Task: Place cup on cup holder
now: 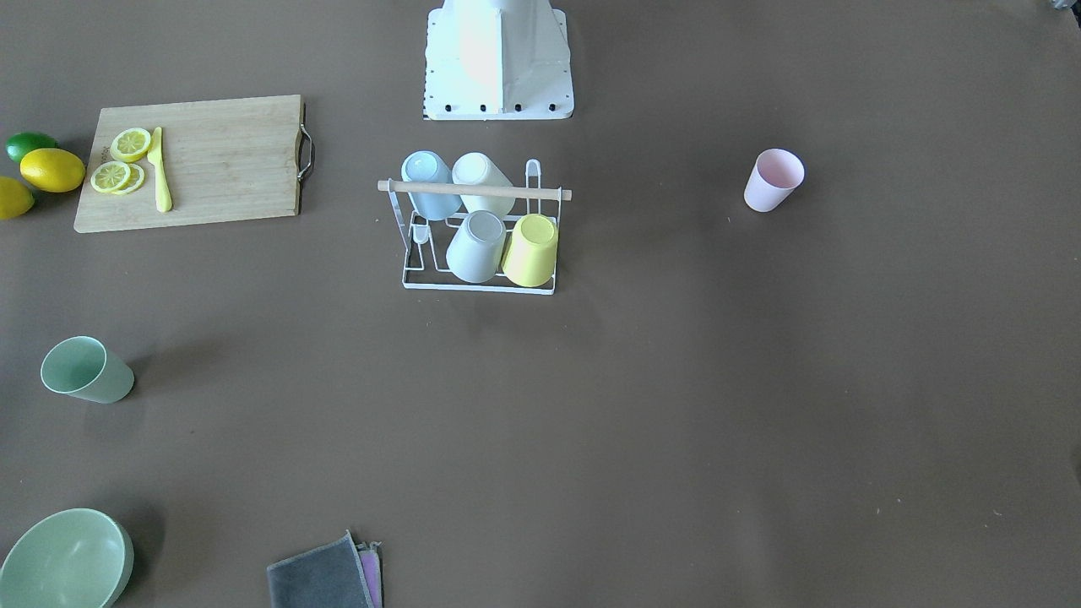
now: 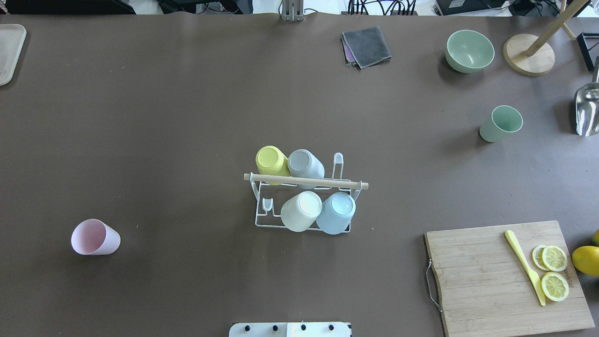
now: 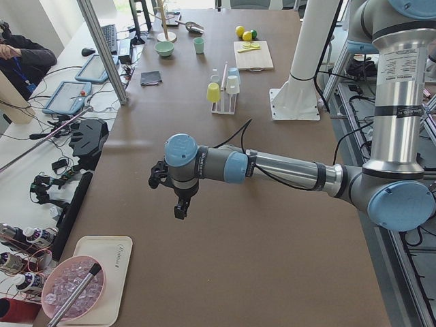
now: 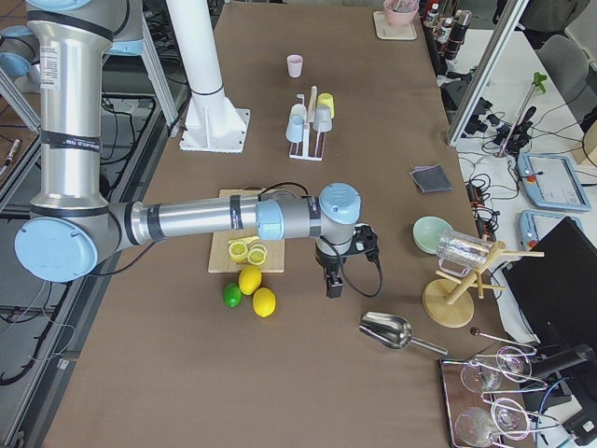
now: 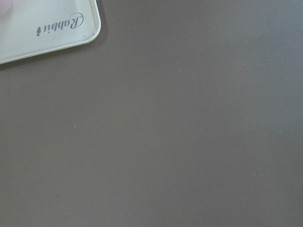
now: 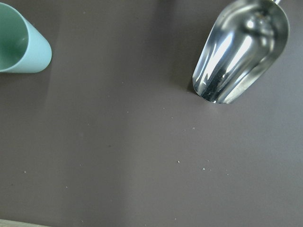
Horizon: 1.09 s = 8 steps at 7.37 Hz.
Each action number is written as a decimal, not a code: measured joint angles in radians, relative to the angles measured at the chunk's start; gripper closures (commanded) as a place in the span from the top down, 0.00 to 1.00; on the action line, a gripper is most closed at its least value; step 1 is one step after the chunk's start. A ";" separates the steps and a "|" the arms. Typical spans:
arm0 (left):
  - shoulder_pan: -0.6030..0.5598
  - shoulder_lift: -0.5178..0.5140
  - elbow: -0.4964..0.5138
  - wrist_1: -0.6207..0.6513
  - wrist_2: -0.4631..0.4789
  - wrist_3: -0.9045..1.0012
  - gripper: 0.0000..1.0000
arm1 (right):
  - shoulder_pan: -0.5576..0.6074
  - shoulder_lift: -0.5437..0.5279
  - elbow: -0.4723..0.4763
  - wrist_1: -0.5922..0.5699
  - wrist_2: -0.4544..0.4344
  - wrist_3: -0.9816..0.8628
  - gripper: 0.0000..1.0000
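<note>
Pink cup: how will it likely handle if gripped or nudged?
The pink cup looks like matte plastic: probably light, not fragile. Upright on its narrower base, it could tip under a sideways nudge. Once down, its taper would likely roll it in an arc.

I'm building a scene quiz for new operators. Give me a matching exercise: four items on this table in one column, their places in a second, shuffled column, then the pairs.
1 pale pink plastic cup
2 yellow plastic cup
3 mint green plastic cup
4 yellow plastic knife

A on the wooden cutting board
B upside down on the white wire cup holder
C upright near the green bowl
D upright, alone on the brown table, robot's left side

Pairs: 1-D, 2-B, 3-C, 4-A
</note>
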 measured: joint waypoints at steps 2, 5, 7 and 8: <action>0.066 -0.021 -0.037 0.002 0.043 -0.001 0.99 | -0.058 0.095 -0.038 -0.032 0.019 0.018 1.00; 0.140 -0.147 -0.049 0.157 0.053 0.029 0.99 | -0.145 0.249 -0.076 -0.135 0.030 0.031 1.00; 0.197 -0.282 -0.042 0.374 0.089 0.109 0.99 | -0.186 0.331 -0.127 -0.155 0.027 0.029 1.00; 0.234 -0.329 -0.036 0.447 0.103 0.126 0.99 | -0.206 0.387 -0.169 -0.177 0.018 0.026 1.00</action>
